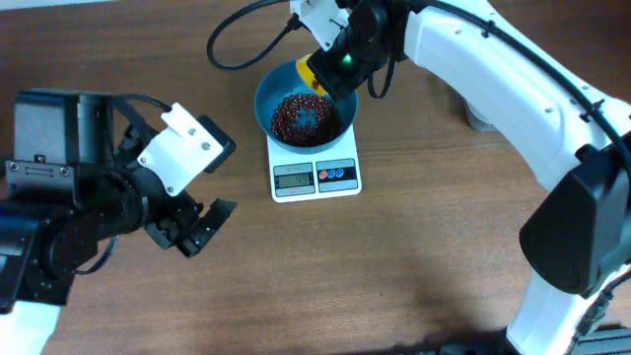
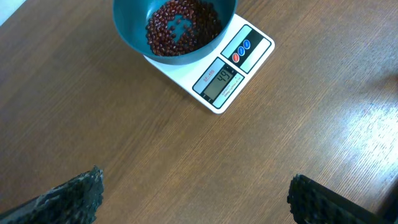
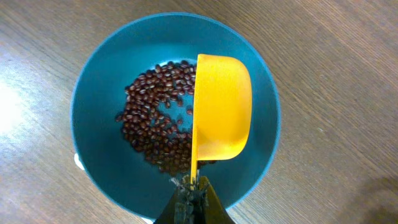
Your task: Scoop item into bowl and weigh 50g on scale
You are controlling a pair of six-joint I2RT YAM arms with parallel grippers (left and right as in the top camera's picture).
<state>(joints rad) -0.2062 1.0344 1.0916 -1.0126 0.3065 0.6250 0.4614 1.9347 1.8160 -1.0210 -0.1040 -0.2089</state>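
The teal-blue bowl stands on the white scale at the table's back middle. Dark reddish-brown beans lie in a loose heap in its bottom. My right gripper is shut on the handle of a yellow scoop, which hangs turned on its side over the bowl and beans. The scoop shows no beans. My left gripper is open and empty above bare table, left and in front of the scale. In the left wrist view the bowl, beans and scale lie far ahead; its display seems to read 49.
A black cable from my right gripper loops in the air behind the bowl. A grey object is partly hidden under the right arm at the back right. The brown wooden table stretches in front of the scale.
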